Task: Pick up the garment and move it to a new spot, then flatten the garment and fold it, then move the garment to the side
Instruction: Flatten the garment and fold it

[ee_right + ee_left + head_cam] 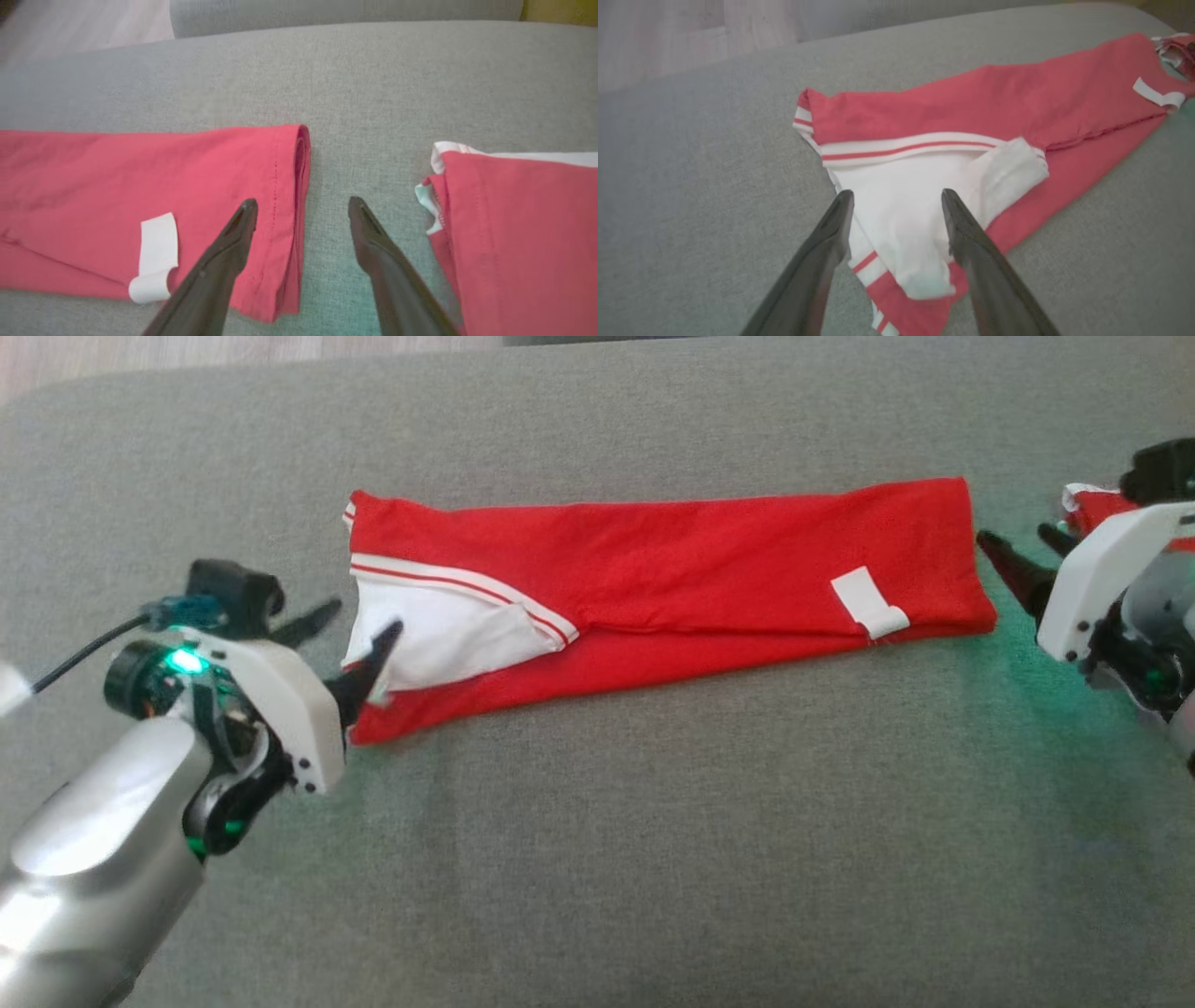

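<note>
Red cloth makes up the garment (672, 569), which is folded into one long narrow strip. It lies flat on the grey cushion (597, 859), and its long axis runs straight across the robot's front, from one arm to the other.

The left gripper (366, 618) sits at the strip's left end, the end with the white panel and striped trim. Its fingers are spread wide and pinch nothing. In the left wrist view the white fabric lies below and between them, with one tip over its edge.

The right gripper (1014, 534) is at the opposite end, also spread and empty. One finger reaches over the hemmed edge near the white label (868, 602); the other is over bare cushion. A second red garment (514, 224) lies just beyond it, apart from the strip.

Each arm is nearest its own end, so the coming move likely turns on that line — either end could be closed on and carried along the axis toward the other.
</note>
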Controlling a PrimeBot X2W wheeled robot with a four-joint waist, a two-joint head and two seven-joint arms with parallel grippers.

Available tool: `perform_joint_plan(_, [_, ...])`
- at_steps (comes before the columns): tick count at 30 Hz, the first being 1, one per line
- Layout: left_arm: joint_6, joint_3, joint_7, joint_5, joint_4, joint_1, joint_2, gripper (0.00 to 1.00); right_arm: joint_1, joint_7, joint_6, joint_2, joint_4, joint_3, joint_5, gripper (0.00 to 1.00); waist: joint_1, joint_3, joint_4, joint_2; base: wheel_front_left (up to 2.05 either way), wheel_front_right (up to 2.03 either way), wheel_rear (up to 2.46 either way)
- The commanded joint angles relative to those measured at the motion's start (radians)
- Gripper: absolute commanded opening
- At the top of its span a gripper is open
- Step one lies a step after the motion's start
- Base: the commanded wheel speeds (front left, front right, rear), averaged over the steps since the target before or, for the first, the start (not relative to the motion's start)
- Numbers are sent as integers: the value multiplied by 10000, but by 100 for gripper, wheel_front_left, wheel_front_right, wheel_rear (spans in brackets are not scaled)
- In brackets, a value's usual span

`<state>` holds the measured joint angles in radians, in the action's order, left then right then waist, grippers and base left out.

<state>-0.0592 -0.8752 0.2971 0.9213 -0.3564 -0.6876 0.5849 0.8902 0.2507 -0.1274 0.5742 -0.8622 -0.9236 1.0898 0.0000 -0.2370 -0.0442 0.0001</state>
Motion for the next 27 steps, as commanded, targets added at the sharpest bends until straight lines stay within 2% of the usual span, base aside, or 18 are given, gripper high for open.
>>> perform_joint_plan(1, [162,653,-439,-142,127,-409,288,100,176,-244,-33,47,91,162,143,100,0,84,57,-1,0,0,0])
perform_joint_plan(7, [822,1607,-2855,-307,-122,-411,-186,100,503,-1352,-33,-227,155,582,412,100,0,485,261,-1,0,0,0])
perform_joint_plan(8, [822,1607,-2855,-307,-122,-411,-186,100,503,-1352,-33,-227,155,582,412,100,0,485,261,-1,0,0,0])
perform_joint_plan(14, [1410,2514,-5107,-318,-173,22,-680,100,613,-3367,-33,-685,338,1158,399,100,0,1024,417,-1,0,0,0])
perform_joint_plan(17, [1657,3055,-5536,-499,117,716,-1006,100,368,-4695,-33,-1121,475,1562,202,100,0,1320,501,-1,0,0,0])
perform_joint_plan(21, [1769,4022,-5582,-1149,766,1696,-1573,100,-160,-5099,-33,-1719,678,2248,-338,100,0,1480,575,-1,0,0,0])
perform_joint_plan(24, [1655,4721,-5585,-1920,1257,2636,-2199,100,-858,-5118,-33,-2251,1255,3777,-1409,100,0,1549,621,-1,0,0,0])
perform_joint_plan(27, [1423,5362,-5586,-2781,1591,3506,-2867,100,-2184,-5121,-33,-3045,2115,5396,-3092,100,0,1613,637,-1,0,0,0])
